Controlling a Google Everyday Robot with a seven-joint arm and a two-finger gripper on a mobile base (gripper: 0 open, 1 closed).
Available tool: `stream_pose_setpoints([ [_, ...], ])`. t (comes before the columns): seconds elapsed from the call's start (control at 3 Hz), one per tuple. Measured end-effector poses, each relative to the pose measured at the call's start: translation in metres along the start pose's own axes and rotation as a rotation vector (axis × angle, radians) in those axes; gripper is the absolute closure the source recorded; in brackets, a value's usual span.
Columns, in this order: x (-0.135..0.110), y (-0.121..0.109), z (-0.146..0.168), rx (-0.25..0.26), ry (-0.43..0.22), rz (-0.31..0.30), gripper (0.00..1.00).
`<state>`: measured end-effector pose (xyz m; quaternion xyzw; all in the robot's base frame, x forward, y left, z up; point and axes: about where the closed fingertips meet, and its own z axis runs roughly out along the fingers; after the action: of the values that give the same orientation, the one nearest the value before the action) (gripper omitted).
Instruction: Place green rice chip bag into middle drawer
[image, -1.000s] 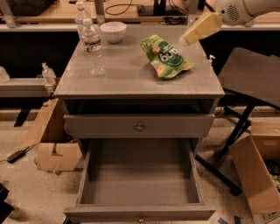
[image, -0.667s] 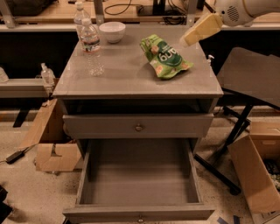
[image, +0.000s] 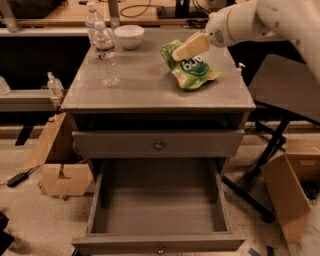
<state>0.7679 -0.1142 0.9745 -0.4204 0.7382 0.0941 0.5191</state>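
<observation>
Camera view | pincer moved left, now over green rice chip bag

The bag lies on the cabinet top, right of centre in the upper frame. The gripper comes in from the upper right, its tan tip over the bag's upper left edge. At lower centre the middle drawer stands pulled out, and the drawer above is closed. Two bottles and a bowl stand upper left.
</observation>
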Motion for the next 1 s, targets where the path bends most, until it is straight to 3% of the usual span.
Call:
stream_pose_setpoints([
  [0.33,0.009,-0.002,0.062,-0.025,-0.018,0.059,0.00],
  [0.67,0.048,-0.011,0.110,-0.012,0.084,0.105,0.03],
  [1.0,0.079,-0.024,0.119,0.012,0.160,0.139,0.25],
])
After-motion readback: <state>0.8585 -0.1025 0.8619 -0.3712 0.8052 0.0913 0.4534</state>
